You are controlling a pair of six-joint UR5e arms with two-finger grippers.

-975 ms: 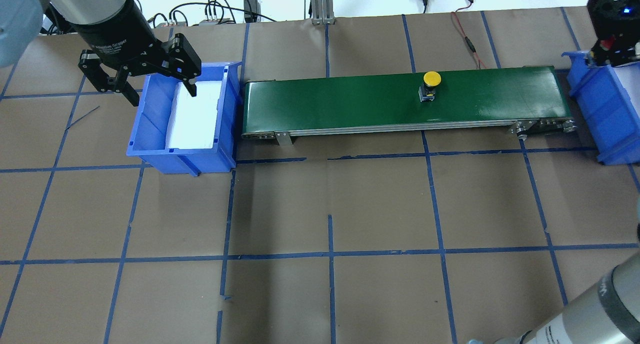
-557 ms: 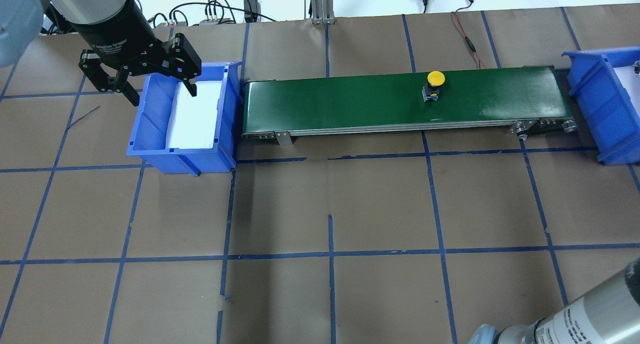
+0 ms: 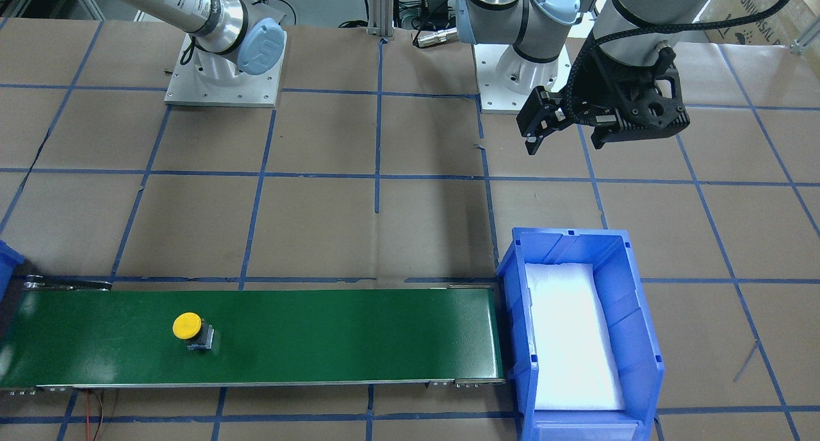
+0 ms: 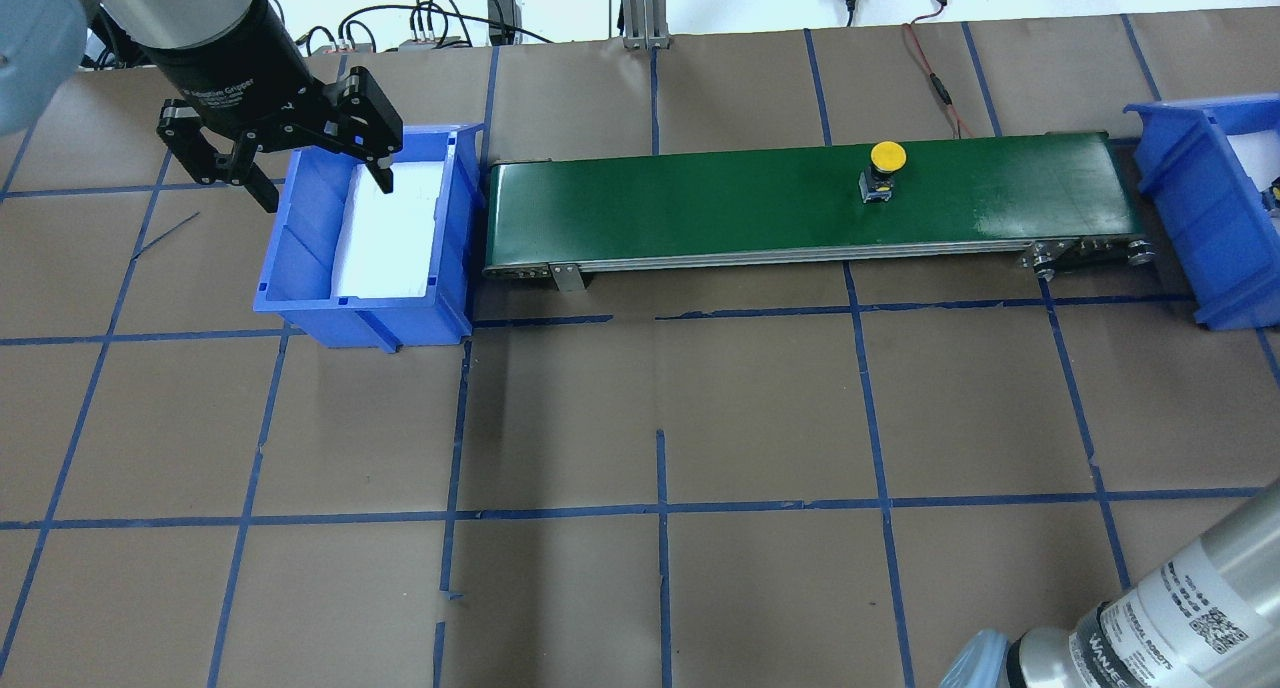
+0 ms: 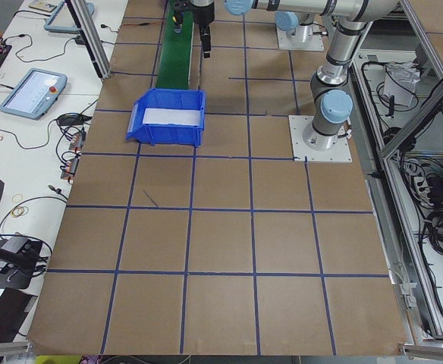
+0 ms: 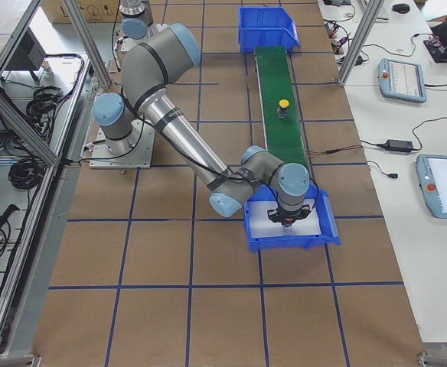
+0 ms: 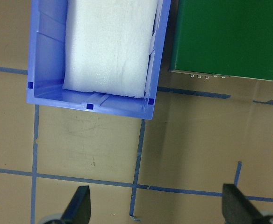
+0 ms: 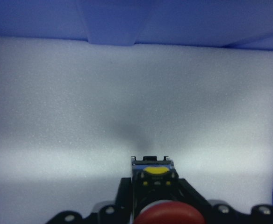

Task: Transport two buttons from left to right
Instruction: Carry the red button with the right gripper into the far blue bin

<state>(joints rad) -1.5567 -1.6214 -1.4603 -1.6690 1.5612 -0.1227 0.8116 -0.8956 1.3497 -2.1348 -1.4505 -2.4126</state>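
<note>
The yellow button (image 4: 886, 158) stands upright on the green conveyor belt (image 4: 700, 203), towards its right end; it also shows in the front-facing view (image 3: 187, 325). In the right wrist view my right gripper (image 8: 155, 196) is shut on the red button (image 8: 167, 212), held just above the white foam of the right blue bin (image 6: 315, 233). My left gripper (image 4: 325, 183) hangs open and empty over the table off the near side of the left blue bin (image 4: 300, 258), its fingertips (image 7: 80, 205) wide apart.
The left bin (image 3: 519, 313) holds only a white foam pad (image 3: 570, 338). The conveyor runs between the two bins. Cables (image 4: 930, 68) lie behind the belt. The right arm's forearm (image 4: 1150, 618) crosses the near right corner of the table.
The yellow button has ridden the belt a little to the right. My right gripper with the red button has left the overhead view's top right corner. The left gripper has not moved.
</note>
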